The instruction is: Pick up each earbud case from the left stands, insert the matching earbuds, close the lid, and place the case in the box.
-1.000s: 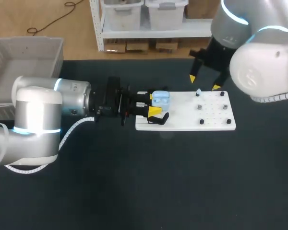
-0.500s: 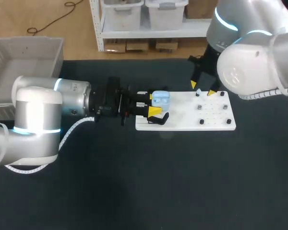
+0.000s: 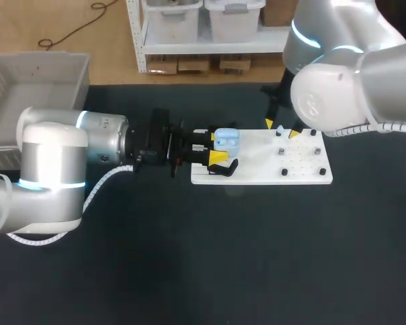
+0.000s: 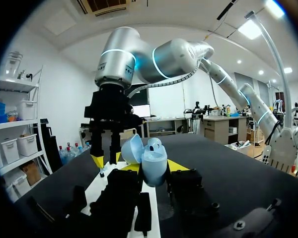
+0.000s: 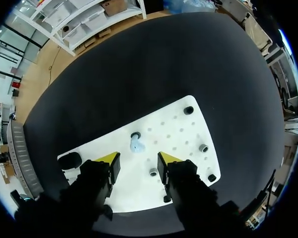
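Over the far edge of the white board (image 3: 304,169), the right gripper (image 5: 138,162), fingers apart, hangs above 1 earbud (image 5: 135,143) centred ahead of its tips, while the left gripper (image 3: 215,147) clamps the open earbud case (image 3: 227,139) at the board's left end.

This place looks to me like a robotics lab. My left arm (image 3: 54,156) and my right arm (image 3: 352,88) stand over a black bench (image 3: 257,257). On it lies a white plate (image 3: 304,169) with drilled holes and small black pegs. A grey plastic box (image 3: 34,74) stands by the bench's left corner.
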